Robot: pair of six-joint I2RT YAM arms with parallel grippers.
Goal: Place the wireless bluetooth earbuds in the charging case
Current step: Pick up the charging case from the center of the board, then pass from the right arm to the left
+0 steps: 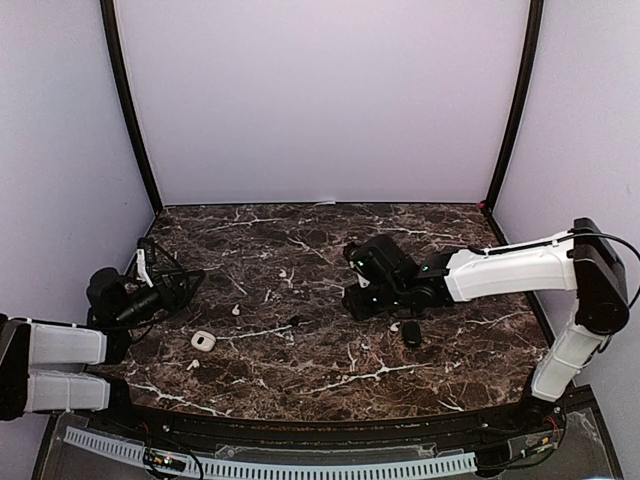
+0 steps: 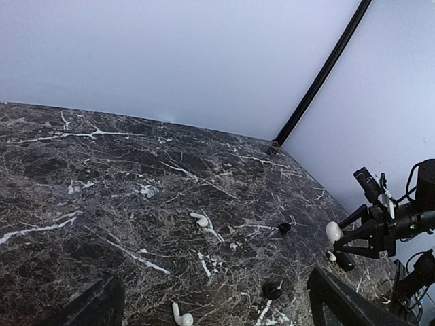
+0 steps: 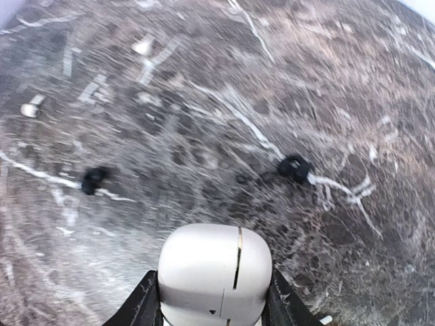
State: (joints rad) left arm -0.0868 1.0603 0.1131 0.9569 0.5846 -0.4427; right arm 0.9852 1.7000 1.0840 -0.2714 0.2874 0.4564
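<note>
Earbuds all loose on the desk [image 1: 330, 375], none seated in a case. One white earbud [image 2: 199, 219] mid-desk, a second white one [image 2: 181, 317] nearer the left arm. One black earbud [image 3: 293, 168] and another black one [image 3: 94, 180] well apart on open marble.

White charging case [image 3: 204, 258] up off the desk, pinched across its width between the fingers [image 3: 146, 302] of the right hand [image 3: 212, 285]. Lid seam shut. Probably lifted for carrying toward the buds or for turning to get at the lid; needs opening before taking any bud. Right wrist view smeared, finer detail unreadable.

Left hand [image 2: 217, 299] spread wide, holding nothing, low near the left side of the desk. Likely waiting to pick up a bud or to steady the case.

Another white case [image 1: 203, 340] flat on the desk near the left arm. Dark case [image 1: 412, 333] just beside the right hand. Presumably parked for later.

Desk in dark brown marble pattern with white veins, easy to confuse with white buds. Pale lilac walls on three sides, black posts at the back corners.
</note>
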